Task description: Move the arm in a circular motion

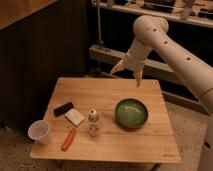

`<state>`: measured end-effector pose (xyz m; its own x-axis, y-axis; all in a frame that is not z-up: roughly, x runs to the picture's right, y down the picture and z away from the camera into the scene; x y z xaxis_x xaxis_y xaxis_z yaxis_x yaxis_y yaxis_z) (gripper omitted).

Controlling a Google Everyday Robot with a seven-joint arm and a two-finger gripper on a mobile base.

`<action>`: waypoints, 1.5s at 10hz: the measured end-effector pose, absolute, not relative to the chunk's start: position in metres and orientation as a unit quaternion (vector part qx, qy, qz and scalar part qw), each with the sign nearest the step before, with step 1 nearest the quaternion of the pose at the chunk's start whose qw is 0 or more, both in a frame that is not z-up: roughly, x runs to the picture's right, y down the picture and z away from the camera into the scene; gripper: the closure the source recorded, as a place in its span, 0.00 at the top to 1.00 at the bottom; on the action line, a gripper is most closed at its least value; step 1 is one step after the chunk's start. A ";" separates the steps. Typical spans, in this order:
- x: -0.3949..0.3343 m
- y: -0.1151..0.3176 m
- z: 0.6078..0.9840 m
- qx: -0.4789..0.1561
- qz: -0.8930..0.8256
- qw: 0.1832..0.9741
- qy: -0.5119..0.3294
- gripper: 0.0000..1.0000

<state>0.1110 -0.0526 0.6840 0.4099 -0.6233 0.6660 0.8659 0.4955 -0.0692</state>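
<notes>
One arm (167,44), cream-white and thick-jointed, reaches in from the right and bends at a bulbous elbow high in the camera view. Its tapered end slopes down and left toward the far edge of the surface (102,92). At that end sits the gripper (128,73), carried by the arm itself. Its two fingers are splayed wide apart, one pointing left and one pointing down, and they hold nothing.

How much of the circle has been traced cannot be read from this one moment. The arm hangs in free air and touches nothing, which suits a sweep under way rather than a start or a rest, but that is only a judgement. The loop has to be closed without dipping lower.

The gripper hovers above the back of the surface, up and behind the green bowl (131,113) and well apart from it. Farther off toward the front left stand a small bottle (93,121), a pale sponge (75,117), a black block (63,108), an orange marker (69,139) and a white cup (39,131).
</notes>
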 end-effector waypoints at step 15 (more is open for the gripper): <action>0.108 0.074 0.622 -0.206 -0.473 0.810 -0.277 0.80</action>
